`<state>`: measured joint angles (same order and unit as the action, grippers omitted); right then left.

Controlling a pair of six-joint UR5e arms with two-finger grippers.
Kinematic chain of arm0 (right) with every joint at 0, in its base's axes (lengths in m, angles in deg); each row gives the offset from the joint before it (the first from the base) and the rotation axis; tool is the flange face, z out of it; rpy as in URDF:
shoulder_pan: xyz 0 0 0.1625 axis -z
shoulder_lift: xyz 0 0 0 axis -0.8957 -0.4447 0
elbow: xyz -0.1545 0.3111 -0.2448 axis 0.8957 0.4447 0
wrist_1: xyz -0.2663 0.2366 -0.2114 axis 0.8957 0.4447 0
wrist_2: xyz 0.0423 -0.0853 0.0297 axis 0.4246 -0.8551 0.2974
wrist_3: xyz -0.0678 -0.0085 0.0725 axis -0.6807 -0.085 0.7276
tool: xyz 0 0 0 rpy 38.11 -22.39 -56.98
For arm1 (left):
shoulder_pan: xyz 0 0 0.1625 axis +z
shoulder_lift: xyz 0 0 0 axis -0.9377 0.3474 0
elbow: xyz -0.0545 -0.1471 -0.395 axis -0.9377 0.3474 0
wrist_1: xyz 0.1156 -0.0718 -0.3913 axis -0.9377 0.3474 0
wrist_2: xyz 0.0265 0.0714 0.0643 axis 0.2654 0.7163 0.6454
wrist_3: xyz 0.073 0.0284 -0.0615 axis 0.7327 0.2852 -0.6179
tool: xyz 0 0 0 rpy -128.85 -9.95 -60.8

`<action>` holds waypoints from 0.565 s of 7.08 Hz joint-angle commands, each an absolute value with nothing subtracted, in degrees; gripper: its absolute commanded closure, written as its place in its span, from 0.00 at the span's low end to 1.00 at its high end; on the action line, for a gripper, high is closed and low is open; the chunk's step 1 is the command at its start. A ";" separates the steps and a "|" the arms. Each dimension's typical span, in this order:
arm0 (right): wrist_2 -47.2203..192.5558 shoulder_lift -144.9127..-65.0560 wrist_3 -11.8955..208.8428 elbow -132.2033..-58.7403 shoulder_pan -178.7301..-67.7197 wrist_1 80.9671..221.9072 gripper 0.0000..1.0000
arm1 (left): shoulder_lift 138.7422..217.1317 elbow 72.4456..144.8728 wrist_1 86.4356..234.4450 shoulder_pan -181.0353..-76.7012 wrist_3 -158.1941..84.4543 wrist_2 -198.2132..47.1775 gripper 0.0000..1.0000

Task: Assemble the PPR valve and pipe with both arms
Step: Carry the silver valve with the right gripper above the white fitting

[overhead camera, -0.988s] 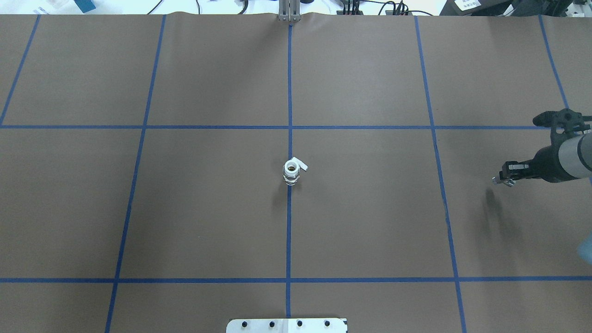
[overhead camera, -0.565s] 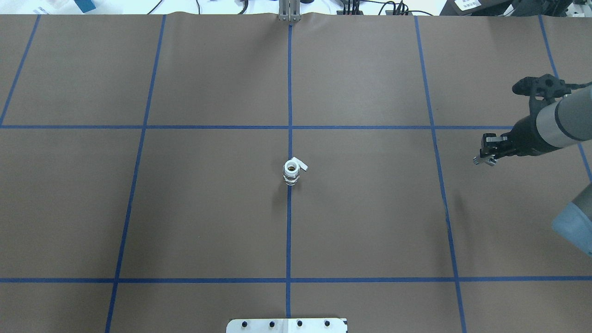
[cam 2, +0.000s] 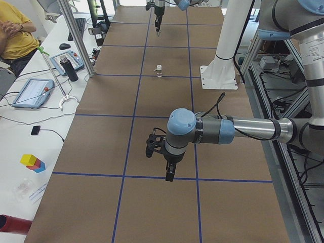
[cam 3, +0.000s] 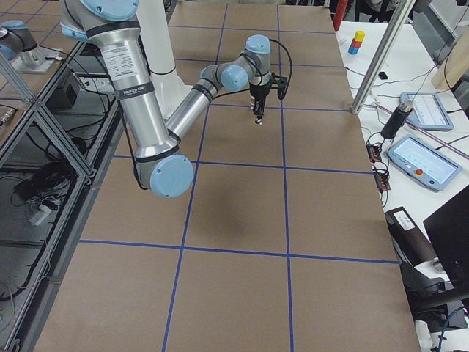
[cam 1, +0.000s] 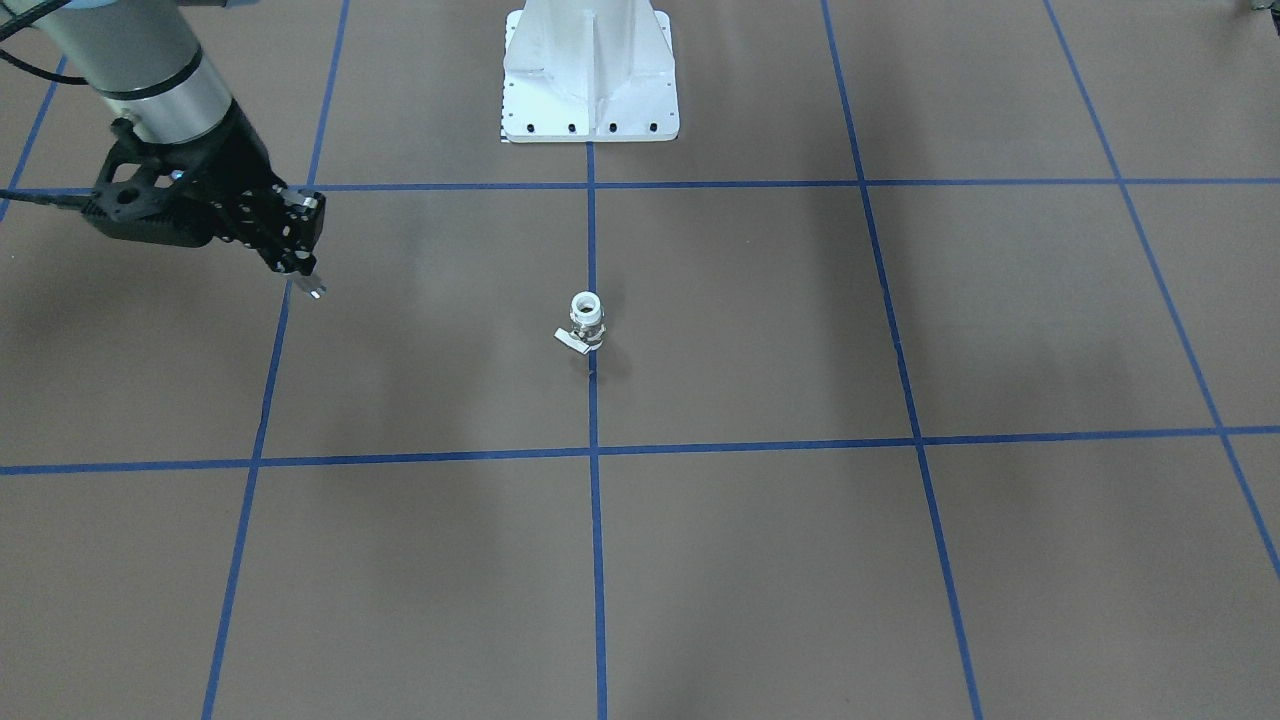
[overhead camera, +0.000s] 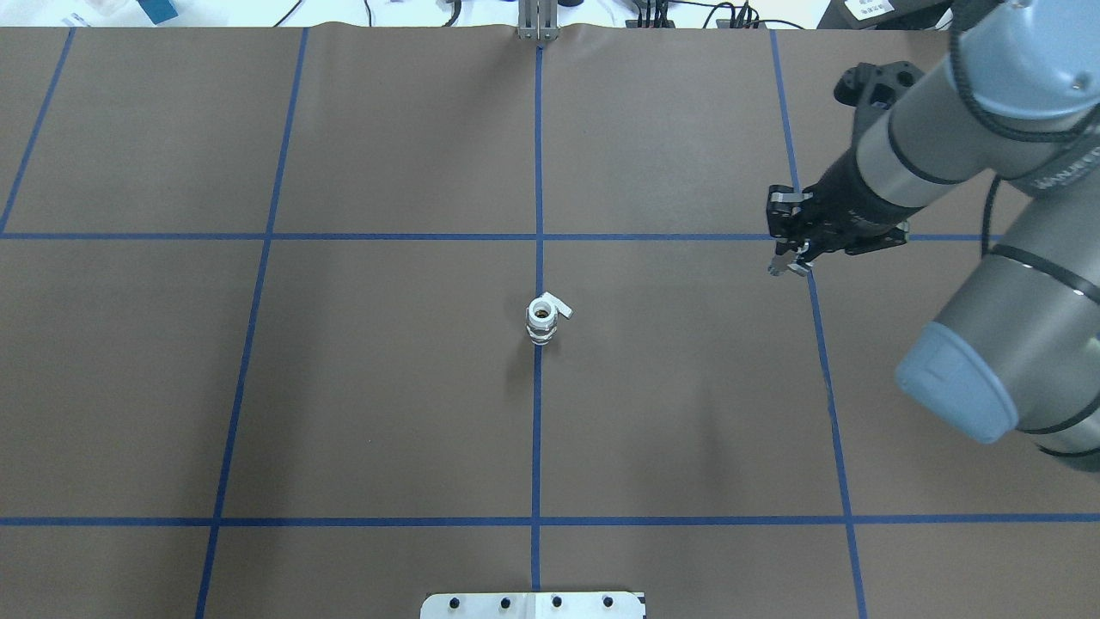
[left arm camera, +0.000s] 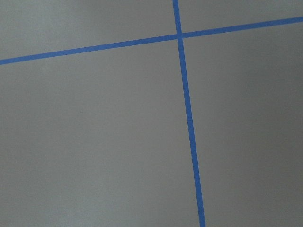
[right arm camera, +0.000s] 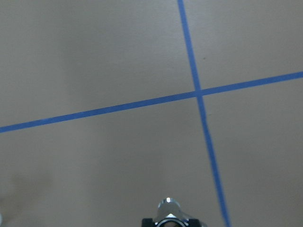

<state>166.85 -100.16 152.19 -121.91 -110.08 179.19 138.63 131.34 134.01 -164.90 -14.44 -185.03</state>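
Your PPR valve (overhead camera: 542,320) stands upright and unheld at the centre of the tabletop (overhead camera: 344,387), on the middle blue tape line, its lever pointing to about 2 o'clock seen from overhead. Out near 3 o'clock from it, well apart, the right arm (overhead camera: 911,163) hangs with its jaws pinched narrow on the pipe (cam 1: 313,289). The left arm (cam 2: 228,131) sits far off toward 9 o'clock, and you cannot tell how its jaws stand. Watch for tipping: the valve rests on one small end, so a pipe pressed in off-axis, before the left arm steadies it, would likely topple it. The tiny pipe could also skew in that fingertip hold. Count: one valve, one pipe, two arms.
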 commanded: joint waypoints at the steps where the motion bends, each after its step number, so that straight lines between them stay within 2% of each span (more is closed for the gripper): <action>1: 159.37 -88.57 166.02 -118.70 -102.56 187.44 1.00 | 138.65 131.59 134.25 -164.95 -14.49 -185.03 0.00; 3: 155.40 -77.24 182.86 -107.57 -99.12 187.45 1.00 | 138.57 131.68 134.25 -164.95 -14.49 -185.03 0.00; 4: 153.73 -75.80 186.44 -105.59 -97.27 187.28 1.00 | 138.57 131.68 134.25 -164.95 -14.49 -185.03 0.00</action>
<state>156.11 -79.56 179.48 -109.72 -99.62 187.29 138.60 131.65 134.25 -164.94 -14.49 -185.03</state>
